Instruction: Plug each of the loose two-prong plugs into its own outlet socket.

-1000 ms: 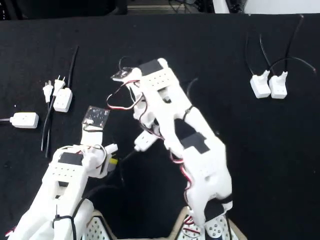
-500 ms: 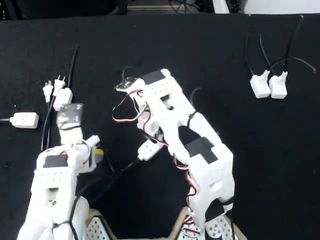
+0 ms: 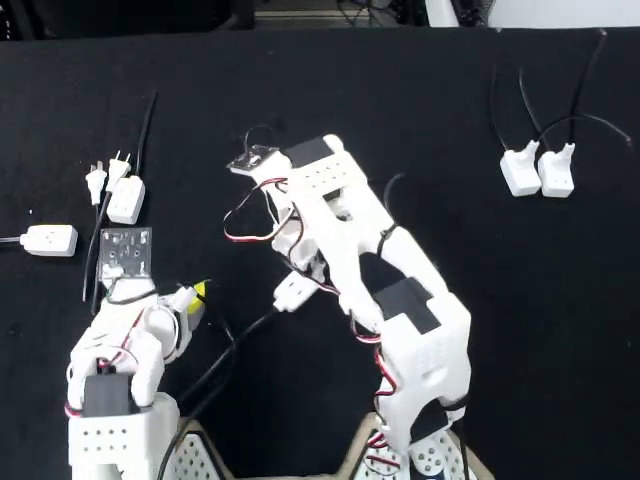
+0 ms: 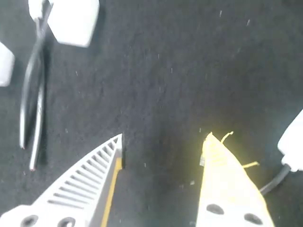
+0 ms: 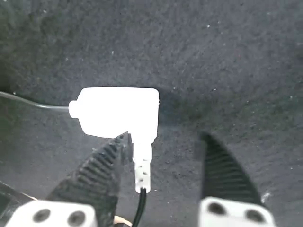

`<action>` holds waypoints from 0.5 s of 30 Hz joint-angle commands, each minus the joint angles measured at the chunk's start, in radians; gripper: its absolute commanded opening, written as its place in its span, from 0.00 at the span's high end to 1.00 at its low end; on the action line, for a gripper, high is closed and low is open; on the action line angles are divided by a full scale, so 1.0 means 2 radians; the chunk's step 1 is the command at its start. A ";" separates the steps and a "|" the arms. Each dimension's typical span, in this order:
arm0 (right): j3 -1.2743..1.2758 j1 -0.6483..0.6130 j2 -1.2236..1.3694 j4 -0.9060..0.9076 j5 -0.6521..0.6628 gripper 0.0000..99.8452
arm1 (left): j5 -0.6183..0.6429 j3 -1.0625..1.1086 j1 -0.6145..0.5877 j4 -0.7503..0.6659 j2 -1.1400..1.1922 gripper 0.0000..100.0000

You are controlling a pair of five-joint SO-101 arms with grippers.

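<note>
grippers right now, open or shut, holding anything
Left gripper: jaws open, holding nothing.
Right gripper: jaws open, a white plug between them, not clamped.

Left arm, right arm white; black servo blocks; red-black-white wiring; left end effector ribbed, yellow-taped.

Table of matt cloth; outlet socket seemingly smooth plastic.

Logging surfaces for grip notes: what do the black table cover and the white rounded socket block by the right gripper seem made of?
Black table cover: probably matte felt or fleece, given its fuzzy nap and pale lint specks. White rounded socket block: likely smooth moulded plastic, given rounded edges and an even face.
</note>
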 commanded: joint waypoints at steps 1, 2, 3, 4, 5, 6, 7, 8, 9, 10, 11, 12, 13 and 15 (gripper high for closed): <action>-0.015 0.004 -0.063 -0.002 0.008 0.80 | -0.005 -0.003 0.005 0.005 -0.012 0.73; -0.019 0.003 -0.076 -0.001 0.008 0.81 | -0.005 -0.003 0.005 0.005 -0.008 0.73; -0.022 0.000 -0.092 0.002 0.008 0.82 | -0.005 -0.003 0.005 0.005 -0.007 0.73; -0.023 -0.006 -0.109 0.004 0.013 0.82 | -0.005 -0.003 0.005 0.005 -0.007 0.73; -0.020 -0.014 -0.125 0.005 0.026 0.82 | -0.005 -0.003 0.005 0.005 -0.006 0.73; -0.018 -0.026 -0.136 0.006 0.042 0.82 | -0.005 -0.003 0.005 0.005 -0.006 0.73; -0.012 -0.040 -0.148 0.006 0.058 0.82 | -0.005 -0.003 0.005 0.005 -0.006 0.73; -0.002 -0.054 -0.155 0.004 0.081 0.82 | -0.005 -0.003 0.005 0.005 -0.006 0.73; 0.011 -0.068 -0.158 0.002 0.112 0.82 | -0.005 -0.004 0.005 0.005 -0.006 0.73; 0.023 -0.081 -0.159 0.002 0.150 0.81 | -0.005 -0.004 0.004 0.005 -0.006 0.73; 0.037 -0.091 -0.159 0.005 0.191 0.80 | -0.005 -0.005 0.002 0.005 -0.006 0.73; 0.053 -0.095 -0.158 0.005 0.223 0.77 | -0.005 -0.005 0.001 0.005 -0.007 0.73; 0.066 -0.096 -0.158 0.005 0.252 0.74 | -0.005 -0.005 0.000 0.005 -0.007 0.73; 0.090 -0.093 -0.158 0.002 0.298 0.69 | -0.005 -0.005 0.000 0.005 -0.007 0.73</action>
